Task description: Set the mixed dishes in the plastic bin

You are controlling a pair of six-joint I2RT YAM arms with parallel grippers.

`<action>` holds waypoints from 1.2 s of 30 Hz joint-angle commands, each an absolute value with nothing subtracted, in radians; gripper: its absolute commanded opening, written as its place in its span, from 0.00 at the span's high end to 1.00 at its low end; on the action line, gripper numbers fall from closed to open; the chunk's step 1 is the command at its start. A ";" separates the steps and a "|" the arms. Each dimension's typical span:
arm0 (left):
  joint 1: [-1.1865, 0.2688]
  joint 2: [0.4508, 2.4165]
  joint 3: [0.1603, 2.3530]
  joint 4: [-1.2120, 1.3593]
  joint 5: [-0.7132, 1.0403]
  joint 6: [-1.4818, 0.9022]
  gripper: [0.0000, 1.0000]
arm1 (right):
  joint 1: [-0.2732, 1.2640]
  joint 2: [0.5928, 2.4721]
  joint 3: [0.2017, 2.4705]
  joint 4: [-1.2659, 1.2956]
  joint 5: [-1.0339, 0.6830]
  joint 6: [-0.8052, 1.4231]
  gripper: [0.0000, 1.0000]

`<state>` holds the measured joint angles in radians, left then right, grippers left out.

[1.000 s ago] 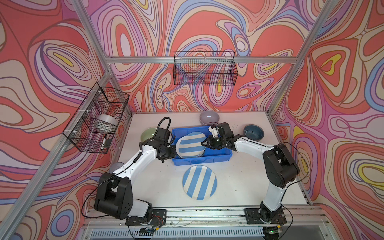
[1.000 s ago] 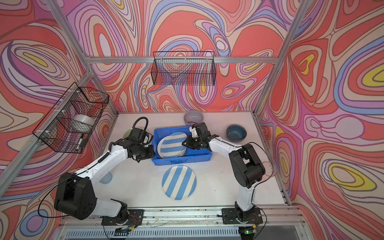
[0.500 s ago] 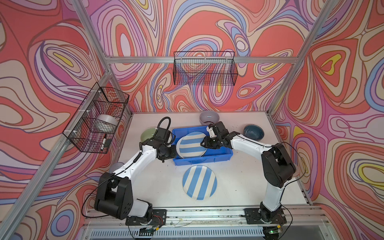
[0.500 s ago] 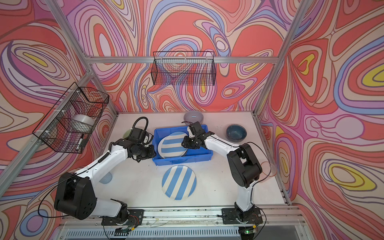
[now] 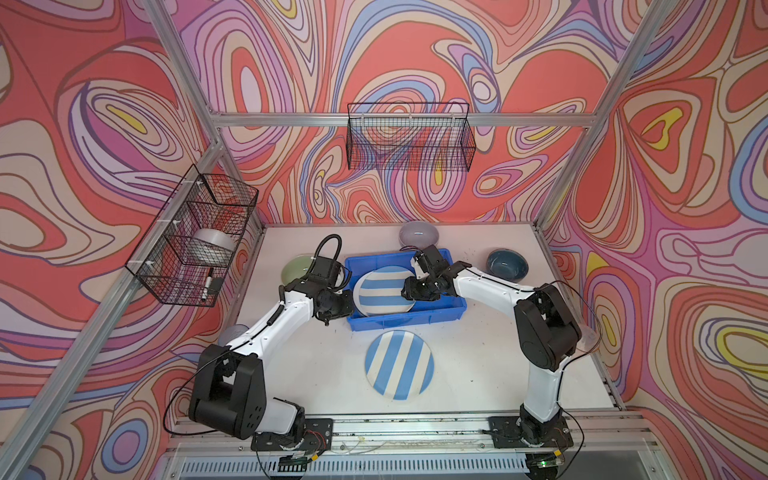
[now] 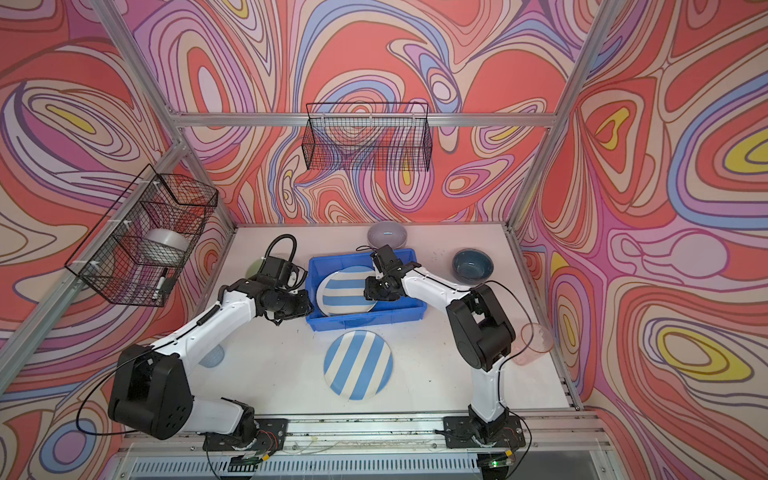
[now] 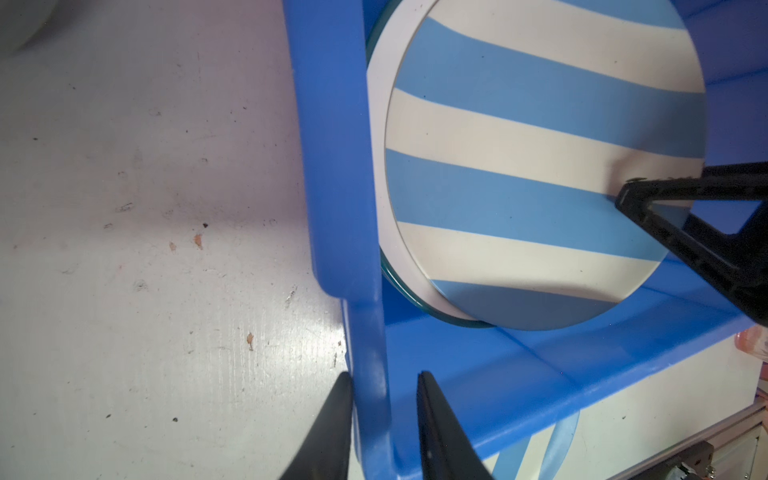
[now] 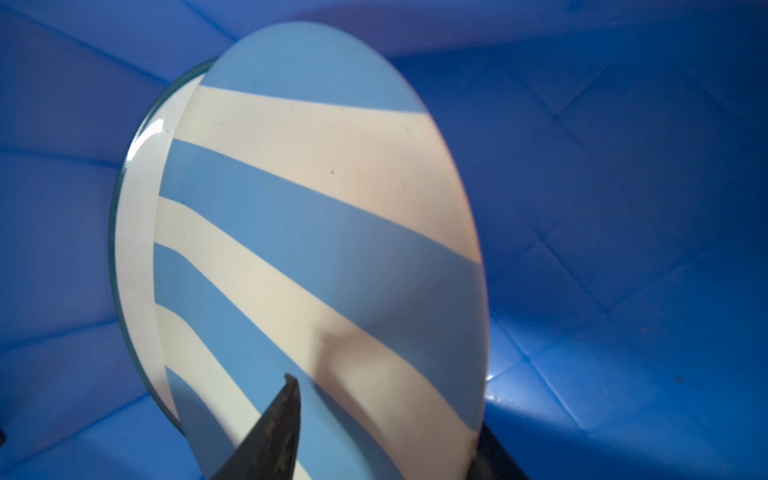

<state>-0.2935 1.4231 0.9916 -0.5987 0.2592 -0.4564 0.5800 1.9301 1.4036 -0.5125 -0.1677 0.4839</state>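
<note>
White table (image 5: 478, 374). Blue plastic bin (image 5: 407, 321) at its middle. Striped plate (image 5: 384, 291) lies inside, atop a green-rimmed plate (image 7: 377, 145); second striped plate (image 5: 399, 365) on table near bin. Left end effector (image 7: 382, 374) clamps bin wall; right end effector (image 5: 407, 291) parted around striped plate's edge.

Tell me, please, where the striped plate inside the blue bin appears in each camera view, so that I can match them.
Top view: striped plate at the centre, inside the blue bin.
Top view: plate just left of centre, same spot in the bin.
Left wrist: plate beyond the rim that the left claw straddles.
Right wrist: plate fills most of the frame.
Shared landmark: the blue bin's wall around it.
</note>
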 commanded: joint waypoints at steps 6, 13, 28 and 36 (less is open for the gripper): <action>-0.295 1.424 0.961 -0.544 0.318 -0.462 0.70 | 0.590 1.944 1.450 -0.559 -0.129 0.452 0.34; -0.294 1.413 0.959 -0.552 0.311 -0.454 0.70 | 0.590 1.951 1.459 -0.562 -0.143 0.451 0.33; -0.295 1.402 0.960 -0.560 0.304 -0.448 0.70 | 0.608 2.001 1.520 -0.584 -0.183 0.431 0.24; -0.295 1.399 0.962 -0.566 0.300 -0.445 0.70 | 0.608 1.987 1.553 -0.663 -0.063 0.414 0.24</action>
<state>-0.2935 1.4208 0.9699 -0.5640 0.2832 -0.4561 0.6003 1.9862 1.5208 -0.6323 -0.1223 0.4339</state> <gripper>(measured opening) 0.301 0.760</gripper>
